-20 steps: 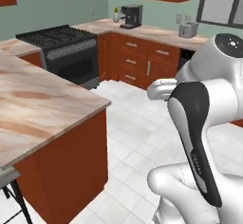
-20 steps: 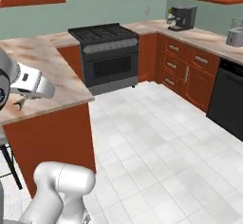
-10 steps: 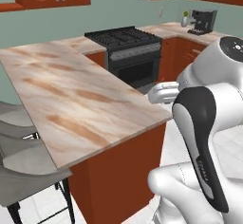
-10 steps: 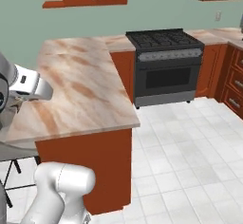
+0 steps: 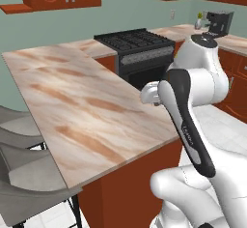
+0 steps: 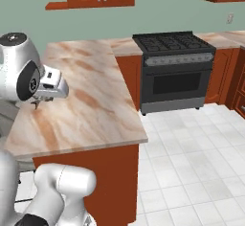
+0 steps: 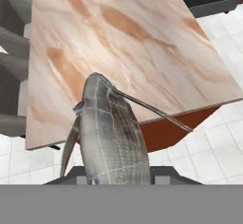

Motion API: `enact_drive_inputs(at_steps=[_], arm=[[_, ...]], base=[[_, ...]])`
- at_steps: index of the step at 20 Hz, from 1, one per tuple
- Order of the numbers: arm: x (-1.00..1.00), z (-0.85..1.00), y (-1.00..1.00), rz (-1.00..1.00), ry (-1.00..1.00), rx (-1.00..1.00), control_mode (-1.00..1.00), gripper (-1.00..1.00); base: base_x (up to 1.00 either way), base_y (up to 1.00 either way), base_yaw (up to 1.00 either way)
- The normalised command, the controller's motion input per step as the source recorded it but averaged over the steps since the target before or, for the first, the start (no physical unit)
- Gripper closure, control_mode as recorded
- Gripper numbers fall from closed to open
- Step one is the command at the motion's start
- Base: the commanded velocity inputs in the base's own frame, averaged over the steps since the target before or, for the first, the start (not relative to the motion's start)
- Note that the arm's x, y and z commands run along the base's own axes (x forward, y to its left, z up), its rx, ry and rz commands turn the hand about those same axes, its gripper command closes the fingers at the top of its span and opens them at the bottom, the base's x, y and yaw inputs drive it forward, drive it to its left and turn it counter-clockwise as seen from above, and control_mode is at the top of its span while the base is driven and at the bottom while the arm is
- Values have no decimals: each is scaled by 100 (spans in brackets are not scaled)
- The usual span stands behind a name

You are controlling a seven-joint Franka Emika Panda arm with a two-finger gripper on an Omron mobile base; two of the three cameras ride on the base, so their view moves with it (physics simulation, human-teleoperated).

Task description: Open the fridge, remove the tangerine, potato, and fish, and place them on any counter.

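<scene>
A slim silvery-grey fish (image 7: 111, 133) fills the lower middle of the hand view, and my gripper (image 7: 114, 175) is shut on it. The fish hangs above the beige-pink marbled counter (image 7: 142, 42), near its front edge. In the right base view the gripper (image 6: 37, 103) hovers over the counter (image 6: 91, 100) at its left side. In the left base view my white hand (image 5: 149, 94) sits over the counter (image 5: 72, 106) near its right edge, mostly hidden behind the arm. The fridge, the tangerine and the potato are out of view.
A black gas stove (image 6: 172, 43) stands past the counter's far corner, seen also as the stove (image 5: 135, 41). Grey stools (image 5: 24, 174) line the counter's left side. A coffee machine (image 5: 217, 23) stands on the back counter. White tile floor (image 6: 191, 163) lies to the right.
The whole picture has shifted: the base has driven and turned toward the marbled counter, which now lies close under the hand. The arm's pose has changed too.
</scene>
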Motion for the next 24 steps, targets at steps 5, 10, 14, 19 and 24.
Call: enact_drive_inputs(at_steps=[5, 10, 14, 19, 24], arm=[[100, -100, 0, 6, 24, 0, -100, 100], [100, -100, 3, 0, 1, -6, -100, 100], [100, -100, 14, 0, -2, -11, -100, 100], [97, -76, 5, 0, -7, -4, -100, 100], [97, -42, 0, 0, 0, 0, -100, 100]], base=[[0, 0, 0], [0, 0, 0], [0, 0, 0], [0, 0, 0], [0, 0, 0]])
